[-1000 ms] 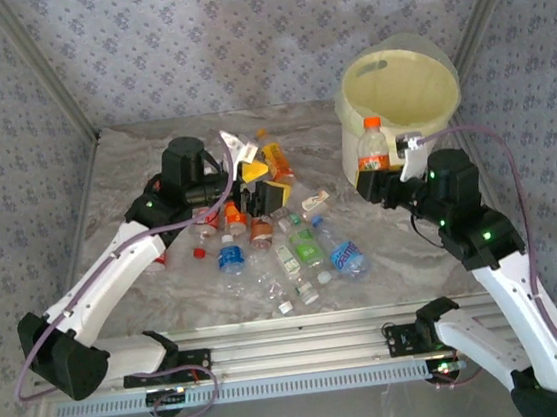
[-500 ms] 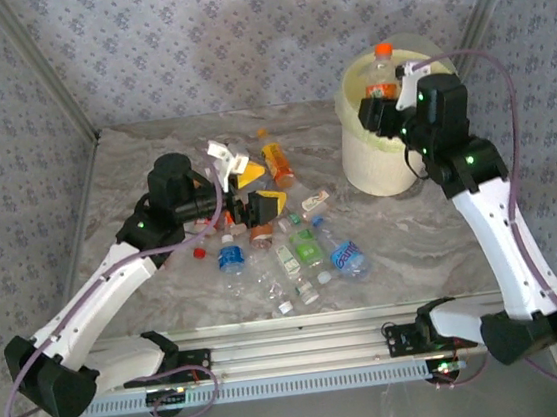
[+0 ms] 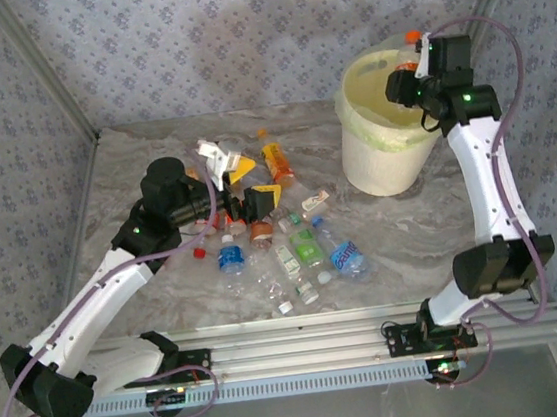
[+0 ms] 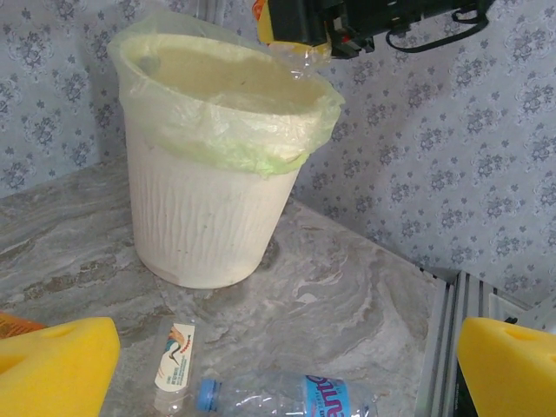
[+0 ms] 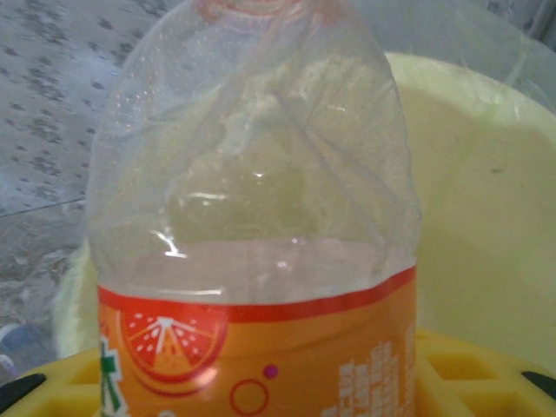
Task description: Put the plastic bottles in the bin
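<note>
My right gripper (image 3: 407, 81) clamps 1 orange-labelled bottle (image 5: 252, 217) above the far-right bin (image 3: 379, 162), ready to drop it inside; my left gripper (image 3: 245, 180) hangs spread over the loose bottles (image 3: 303, 246).

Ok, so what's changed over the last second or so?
The right gripper, shut on the orange-labelled bottle, carried it from the bin's near rim further in over the bin, without releasing it. The left gripper stayed open above the pile of bottles, drifting only slightly; the pile and bin have not moved.
</note>
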Tool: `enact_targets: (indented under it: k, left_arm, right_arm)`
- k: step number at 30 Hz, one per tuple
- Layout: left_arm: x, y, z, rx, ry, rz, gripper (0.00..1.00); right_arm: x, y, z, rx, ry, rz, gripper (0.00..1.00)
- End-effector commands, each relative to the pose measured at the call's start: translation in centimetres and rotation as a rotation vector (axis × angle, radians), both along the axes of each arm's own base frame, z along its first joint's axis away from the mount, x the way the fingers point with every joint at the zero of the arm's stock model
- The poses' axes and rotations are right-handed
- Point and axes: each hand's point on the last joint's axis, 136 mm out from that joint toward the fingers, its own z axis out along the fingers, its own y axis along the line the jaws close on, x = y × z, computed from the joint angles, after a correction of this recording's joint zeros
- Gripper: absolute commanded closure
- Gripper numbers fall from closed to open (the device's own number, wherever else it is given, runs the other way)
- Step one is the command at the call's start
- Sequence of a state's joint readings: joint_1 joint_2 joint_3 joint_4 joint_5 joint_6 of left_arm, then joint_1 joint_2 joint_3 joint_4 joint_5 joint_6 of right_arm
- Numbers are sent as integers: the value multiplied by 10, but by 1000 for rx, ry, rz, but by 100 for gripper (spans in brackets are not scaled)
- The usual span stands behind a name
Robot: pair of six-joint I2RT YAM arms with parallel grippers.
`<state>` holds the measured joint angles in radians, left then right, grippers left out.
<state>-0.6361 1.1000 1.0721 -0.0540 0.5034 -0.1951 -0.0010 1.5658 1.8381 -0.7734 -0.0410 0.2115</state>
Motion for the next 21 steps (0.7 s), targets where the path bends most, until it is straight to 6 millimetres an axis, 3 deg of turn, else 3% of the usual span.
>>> enact_targets:
  k: [1,10,21]
  left_arm:
    - [2,-2,0,13,-13,5,0]
    - [4,-6,-8,44,2,-5,0]
    - [6,-11,-16,85,17,-13,0]
  right_arm:
    - [4,-4,-7,23,55,24,58]
    - [27,-14,-53,56,226,26,57]
    - [33,-17,-102,71,393,12,55]
